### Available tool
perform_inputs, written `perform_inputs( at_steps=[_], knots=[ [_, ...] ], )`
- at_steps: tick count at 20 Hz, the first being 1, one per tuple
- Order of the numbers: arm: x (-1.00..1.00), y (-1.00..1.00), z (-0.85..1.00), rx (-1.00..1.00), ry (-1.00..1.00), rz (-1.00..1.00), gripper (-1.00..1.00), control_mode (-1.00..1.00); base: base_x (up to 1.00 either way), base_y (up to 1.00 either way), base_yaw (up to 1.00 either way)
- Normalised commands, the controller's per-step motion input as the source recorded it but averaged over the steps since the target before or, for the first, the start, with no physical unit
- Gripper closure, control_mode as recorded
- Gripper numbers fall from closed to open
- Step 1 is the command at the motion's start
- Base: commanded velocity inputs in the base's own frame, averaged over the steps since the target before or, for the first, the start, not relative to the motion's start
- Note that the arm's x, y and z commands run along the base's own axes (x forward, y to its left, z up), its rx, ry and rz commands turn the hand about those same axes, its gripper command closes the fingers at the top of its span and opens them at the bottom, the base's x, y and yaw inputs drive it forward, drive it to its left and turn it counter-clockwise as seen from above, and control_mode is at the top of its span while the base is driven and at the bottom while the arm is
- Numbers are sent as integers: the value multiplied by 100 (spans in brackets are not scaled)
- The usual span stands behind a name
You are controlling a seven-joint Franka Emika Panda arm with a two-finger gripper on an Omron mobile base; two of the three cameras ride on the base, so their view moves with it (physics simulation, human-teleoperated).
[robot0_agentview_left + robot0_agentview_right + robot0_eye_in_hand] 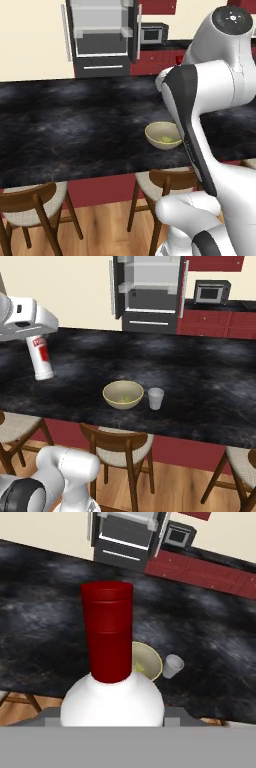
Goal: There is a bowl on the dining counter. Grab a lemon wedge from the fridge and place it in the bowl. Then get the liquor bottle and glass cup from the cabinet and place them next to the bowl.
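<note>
Home kitchen — fridge (148, 293), microwave (212, 292), red cabinets (217, 323), marbled dining counter (65, 130), wooden chairs (31, 205).

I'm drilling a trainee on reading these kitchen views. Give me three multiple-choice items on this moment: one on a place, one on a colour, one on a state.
1. Where does the glass cup stand?
A. inside the bowl
B. on the dining counter beside the bowl
C. on a chair seat

2. What colour is the top of the liquor bottle?
A. red
B. blue
C. green

3. How are the upper doors of the fridge?
A. both shut
B. open, shelves showing
C. taken off

Key: 
1 B, the right base view shows the cup on the dining counter just right of the bowl, apart from it. 
2 A, the hand view shows a dark red cap on the white body. 
3 B, both base views show pale shelves between doors swung out.

The bottle hangs under the gripper, above the counter, left of the bowl.
</note>
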Motion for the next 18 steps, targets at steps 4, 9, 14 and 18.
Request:
perform_inputs(
  at_steps=[4, 9, 14, 18],
  knots=[
    [27, 28, -13, 7, 0, -6, 100, -100, 0, 0, 0],
    [19, 32, -37, 10, -4, -1, 100, -100, 0, 0, 0],
    [34, 17, -78, 6, -6, -2, 100, -100, 0, 0, 0],
    [45, 11, -87, 0, -8, -2, 100, -100, 0, 0, 0]
  ],
)
